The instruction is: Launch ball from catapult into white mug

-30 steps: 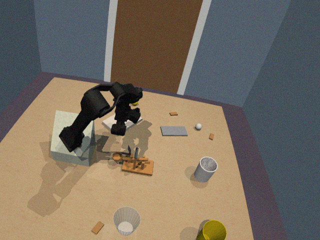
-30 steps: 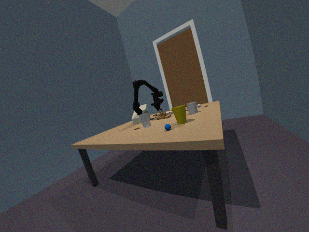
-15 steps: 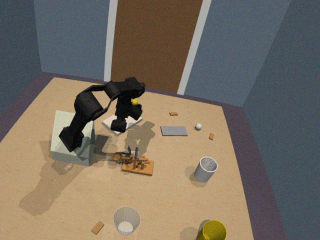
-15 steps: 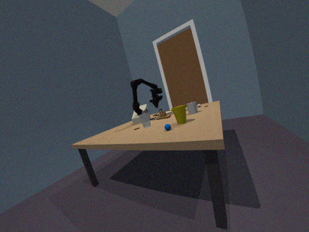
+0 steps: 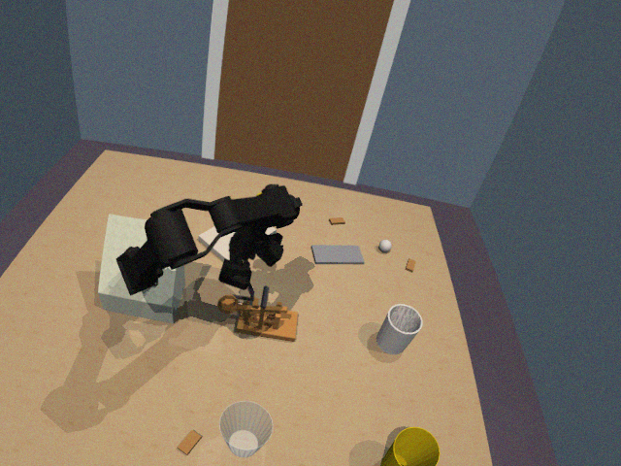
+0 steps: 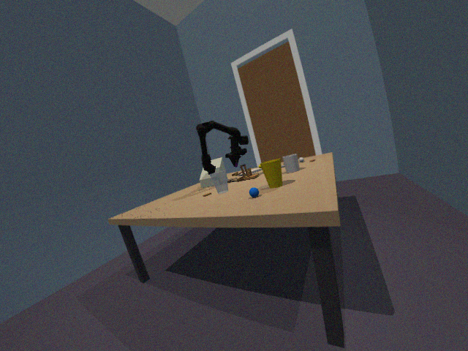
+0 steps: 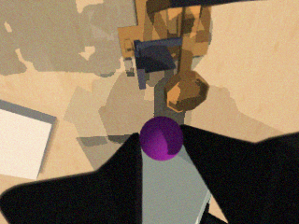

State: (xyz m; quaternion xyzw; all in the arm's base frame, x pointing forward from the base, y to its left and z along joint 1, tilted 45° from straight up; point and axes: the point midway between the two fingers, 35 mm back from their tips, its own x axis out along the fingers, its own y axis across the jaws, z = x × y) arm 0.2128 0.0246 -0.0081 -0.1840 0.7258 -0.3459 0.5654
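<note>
Wrist view shows the purple ball [image 7: 162, 138] pinched between my fingers, which are clenched on it at its widest part, one dark pad on either side. It is small, smooth and evenly round, glossy with a paler sheen toward one side. I judge it light and hard, and slippery enough to squirt out if my grip drifts off its middle, so holding it across the full width is the right place. Just ahead of it sits the wooden cup [image 7: 187, 91] at the end of the catapult [image 5: 263, 316], its hollow facing up, with the blue-grey crossbar beyond. From the top camera I hang over the cup end of that catapult on the bench [image 5: 125, 401], the ball hidden under my wrist. How high I am above the cup I can only guess; it looks near but not touching. The white mug [image 5: 400, 328] stands well apart, off past the catapult's far end. The drop should be gentle, or the ball may bounce out.
</note>
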